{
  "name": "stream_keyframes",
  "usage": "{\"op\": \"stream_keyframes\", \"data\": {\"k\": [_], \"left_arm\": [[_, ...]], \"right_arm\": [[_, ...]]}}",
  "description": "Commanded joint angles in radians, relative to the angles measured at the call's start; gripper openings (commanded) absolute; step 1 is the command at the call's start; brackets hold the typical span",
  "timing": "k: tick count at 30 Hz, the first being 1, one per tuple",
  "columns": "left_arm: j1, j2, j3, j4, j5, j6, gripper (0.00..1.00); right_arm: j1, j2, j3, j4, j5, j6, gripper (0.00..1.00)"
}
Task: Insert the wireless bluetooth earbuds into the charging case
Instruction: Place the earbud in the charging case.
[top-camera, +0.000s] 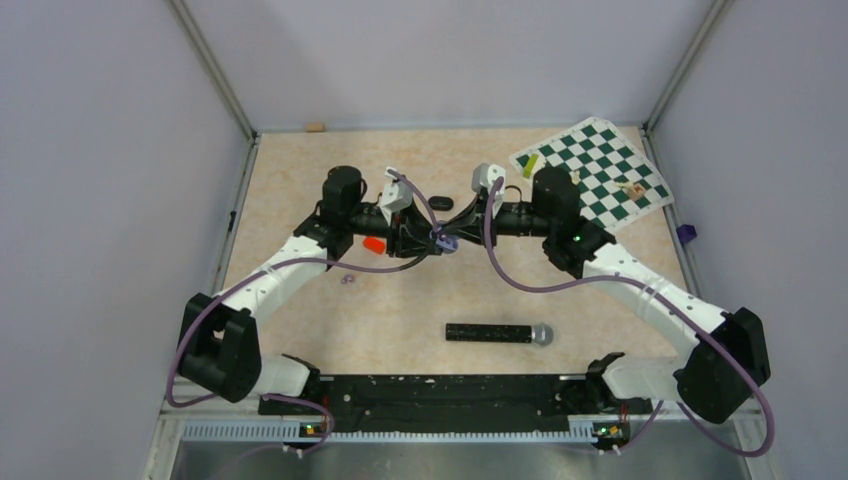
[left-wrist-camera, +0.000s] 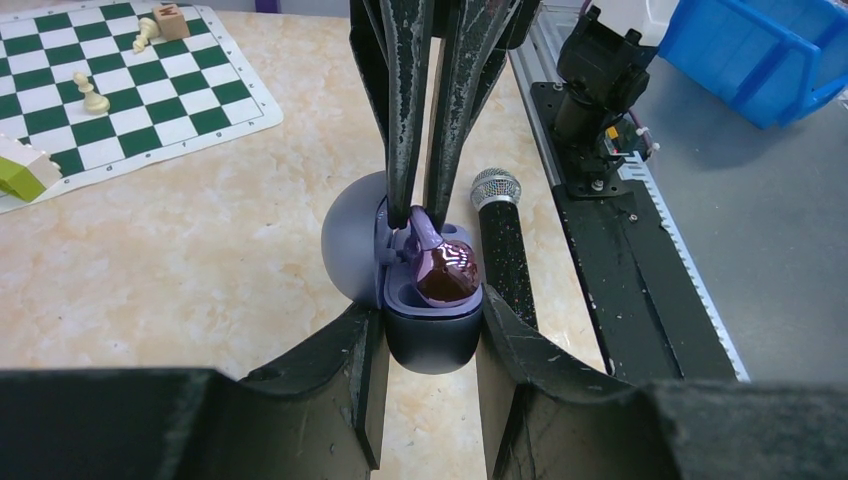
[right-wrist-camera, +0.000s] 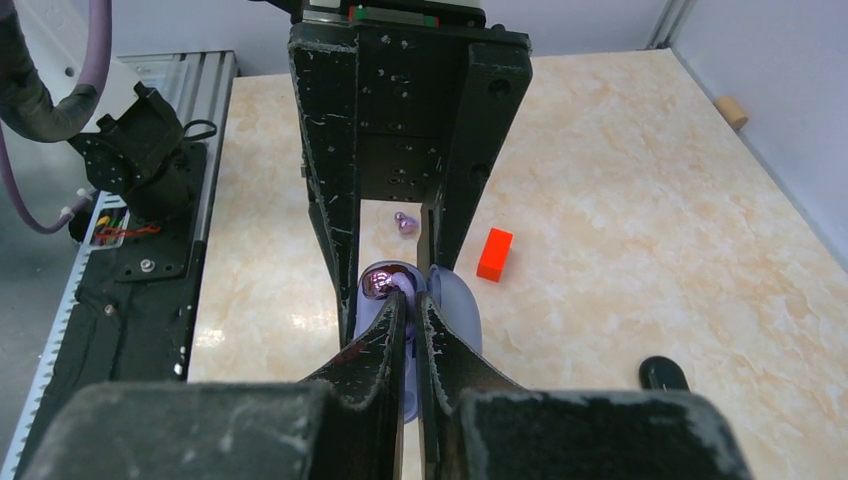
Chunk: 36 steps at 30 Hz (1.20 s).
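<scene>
1. Both grippers meet over the middle of the table (top-camera: 400, 300), a bit toward its far edge. As far as we can tell that's deliberate: one holds, the other loads.
2. The left gripper (left-wrist-camera: 432, 328) is clamped on the body of the charging case (left-wrist-camera: 432, 355), one finger on each side. That way the grey-blue shell can't skid or twist while something gets pushed in. Its lid (left-wrist-camera: 345, 240) is swung back, leaving the lilac tray exposed.
3. The right gripper (left-wrist-camera: 420, 212) comes in from the opposite side, closed down on the lilac ear tip of a glossy dark earbud (left-wrist-camera: 447, 275). We reckon pinching the tip keeps the fingers clear of the case rim.
4. That earbud sits in the tray's well, or very nearly. We can't tell if it's fully seated, so our guess is the seating step.
5. Second earbud: it's lying on the table near the red block.
6. Some stuff is just lying on the table, not involved:
   - a red block (right-wrist-camera: 494, 253) on the left arm's side
   - a black oval pod (right-wrist-camera: 663, 373) toward the far edge
   - a microphone (top-camera: 498, 332) toward the near edge
   - a chess mat (top-camera: 590, 175) in the far right corner
7. The risk we see is that the soft tip might stick to the fingers, so letting go could tug the bud back out.
</scene>
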Motion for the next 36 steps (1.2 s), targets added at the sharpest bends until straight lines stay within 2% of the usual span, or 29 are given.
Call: {"op": "stream_keyframes", "data": {"k": [1, 12, 19, 31, 33, 36], "left_arm": [[0.001, -0.018, -0.004, 0.06, 0.016, -0.014, 0.0], [0.008, -0.023, -0.004, 0.072, 0.008, -0.03, 0.0], [0.021, -0.033, -0.025, 0.158, -0.001, -0.099, 0.0], [0.024, -0.035, -0.03, 0.186, -0.015, -0.127, 0.0], [0.026, -0.034, -0.032, 0.185, -0.015, -0.126, 0.0], [0.027, -0.033, -0.032, 0.186, -0.015, -0.123, 0.0]], "right_arm": [[0.02, 0.013, -0.009, 0.06, 0.014, 0.013, 0.03], [0.023, 0.017, -0.009, 0.05, 0.04, -0.002, 0.0], [0.028, 0.02, -0.007, 0.043, 0.052, -0.014, 0.0], [0.053, 0.039, 0.002, 0.019, 0.059, -0.037, 0.0], [0.053, 0.036, 0.007, 0.015, 0.052, -0.038, 0.07], [0.053, 0.019, 0.028, -0.009, 0.038, -0.035, 0.25]]}}
